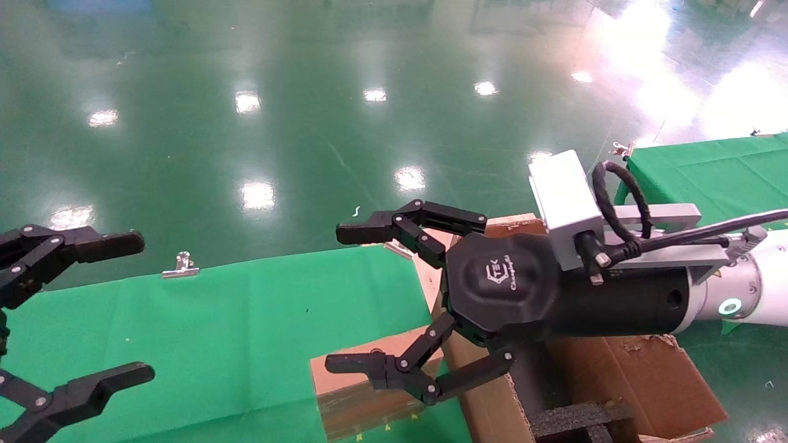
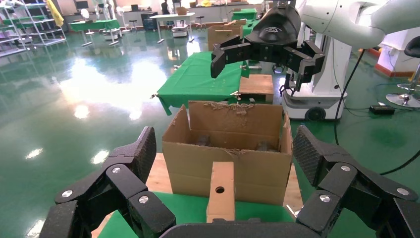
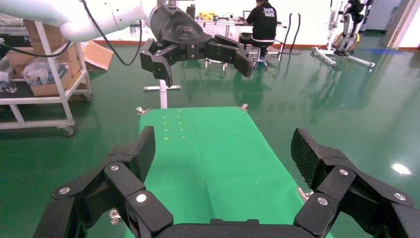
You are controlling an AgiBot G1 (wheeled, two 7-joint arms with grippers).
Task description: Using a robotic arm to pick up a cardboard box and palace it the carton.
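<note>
The small brown cardboard box (image 1: 360, 394) stands on the green-covered table (image 1: 234, 332), right against the large carton (image 1: 622, 375) with torn flaps and black foam (image 1: 578, 419) inside. My right gripper (image 1: 348, 298), on the white robotic arm (image 1: 760, 286), hovers open above the box; its own wrist view shows only green cloth under the right gripper (image 3: 223, 148). My left gripper (image 1: 132, 307) is open at the table's left end. In the left wrist view the left gripper (image 2: 225, 151) faces the cardboard box (image 2: 220, 191) and the carton (image 2: 257, 171) from a distance.
A metal clip (image 1: 180, 266) holds the cloth at the table's far edge. A second green table (image 1: 708, 169) stands at the right. Glossy green floor (image 1: 308, 123) surrounds everything. A seated person (image 3: 262, 20) and a shelf cart (image 3: 39, 79) are far off.
</note>
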